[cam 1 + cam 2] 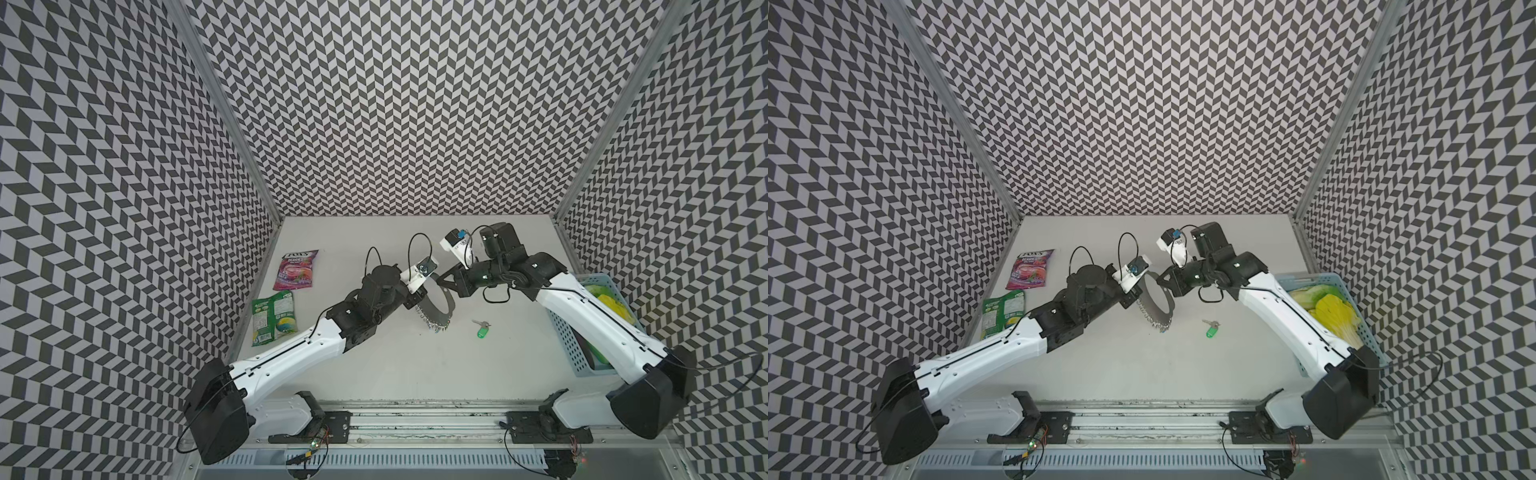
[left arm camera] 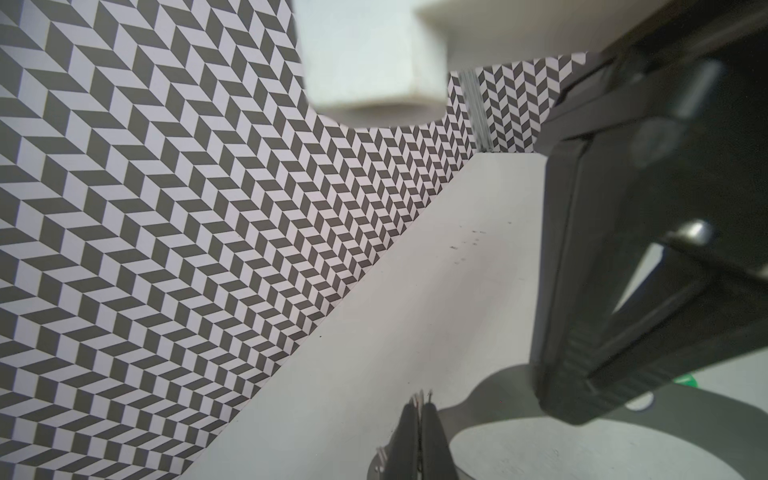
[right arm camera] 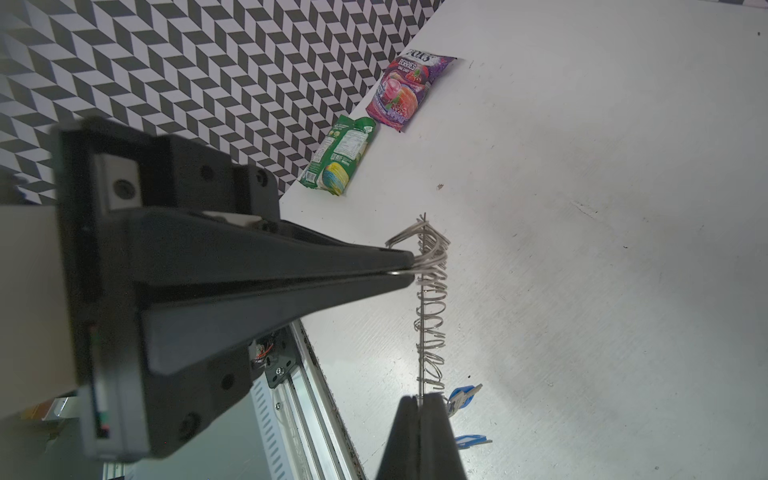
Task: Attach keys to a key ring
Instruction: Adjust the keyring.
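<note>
Key ring (image 1: 436, 312): flat gray crescent plate, matte, its outer edge fringed with a close row of thin silver wire rings (image 3: 432, 307). It is held up above mid-bench between the two arms and shows edge-on in the right wrist view.

Left end effector (image 3: 409, 270): the tapered black jaws are closed, pinching one wire ring at the end of the row.

Right end effector (image 3: 420, 401): the jaws are closed on the plate edge at the other end of the row. Two blue-tagged keys (image 3: 461, 397) hang from rings just beside it.

Keys (image 1: 482, 331): a small silver metal key joined to a glossy green oblong tag. They lie flat on the bench (image 1: 395, 374), nearer the right arm, apart from the key ring and not gripped; visible in both top views (image 1: 1212, 330).

Bench surface is pale gray, smooth and lightly scuffed.

Basket (image 1: 582, 345): light blue perforated plastic, rectangular, at the right edge under the right arm. It holds yellow and green pieces (image 1: 1329, 311); what they are I cannot tell.

Near the left wall lie a purple packet (image 1: 296, 270) and a green packet (image 1: 274, 318), both crinkled glossy film, flat, just beside each other.
</note>
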Robot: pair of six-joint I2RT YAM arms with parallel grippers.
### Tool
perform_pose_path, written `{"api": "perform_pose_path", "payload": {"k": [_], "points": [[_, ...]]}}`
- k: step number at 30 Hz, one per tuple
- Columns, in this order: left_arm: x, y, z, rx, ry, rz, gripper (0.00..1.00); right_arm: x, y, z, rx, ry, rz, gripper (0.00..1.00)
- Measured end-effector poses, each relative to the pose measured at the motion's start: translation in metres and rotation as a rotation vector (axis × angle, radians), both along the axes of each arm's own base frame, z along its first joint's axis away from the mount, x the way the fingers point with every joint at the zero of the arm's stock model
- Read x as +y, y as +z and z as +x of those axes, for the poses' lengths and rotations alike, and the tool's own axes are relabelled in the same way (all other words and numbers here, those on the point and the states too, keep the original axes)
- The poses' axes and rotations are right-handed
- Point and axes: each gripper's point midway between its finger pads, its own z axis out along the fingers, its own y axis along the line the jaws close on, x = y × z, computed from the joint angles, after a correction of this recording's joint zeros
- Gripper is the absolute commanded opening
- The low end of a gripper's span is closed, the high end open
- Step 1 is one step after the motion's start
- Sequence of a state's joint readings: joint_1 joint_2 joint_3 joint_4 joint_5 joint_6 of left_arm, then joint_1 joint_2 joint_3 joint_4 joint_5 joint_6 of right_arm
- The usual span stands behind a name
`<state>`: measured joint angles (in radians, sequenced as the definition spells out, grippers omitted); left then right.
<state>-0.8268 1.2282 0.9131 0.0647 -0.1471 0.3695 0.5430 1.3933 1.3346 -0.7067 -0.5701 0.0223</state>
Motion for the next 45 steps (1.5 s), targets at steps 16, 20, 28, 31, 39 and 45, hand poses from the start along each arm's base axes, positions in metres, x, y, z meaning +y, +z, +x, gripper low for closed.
{"api": "perform_pose_path", "payload": {"k": [16, 20, 28, 31, 39, 45], "points": [[0.004, 0.017, -0.01, 0.098, -0.043, -0.168, 0.0, -0.003, 0.013, -0.005, -0.099, 0.021, 0.013, 0.0], [0.004, 0.019, -0.011, 0.112, -0.054, -0.186, 0.0, -0.005, 0.015, -0.006, -0.129, 0.021, 0.009, 0.0], [0.004, 0.018, -0.011, 0.124, -0.064, -0.192, 0.0, -0.008, 0.018, -0.002, -0.176, 0.008, -0.013, 0.0], [0.003, 0.017, -0.012, 0.128, -0.069, -0.195, 0.0, -0.01, 0.021, -0.002, -0.195, 0.003, -0.018, 0.0], [0.005, 0.015, -0.014, 0.145, -0.074, -0.204, 0.08, -0.01, 0.022, -0.001, -0.223, 0.01, -0.025, 0.0], [0.007, 0.011, -0.014, 0.162, -0.07, -0.198, 0.14, -0.012, 0.025, 0.005, -0.258, -0.003, -0.035, 0.0]]}}
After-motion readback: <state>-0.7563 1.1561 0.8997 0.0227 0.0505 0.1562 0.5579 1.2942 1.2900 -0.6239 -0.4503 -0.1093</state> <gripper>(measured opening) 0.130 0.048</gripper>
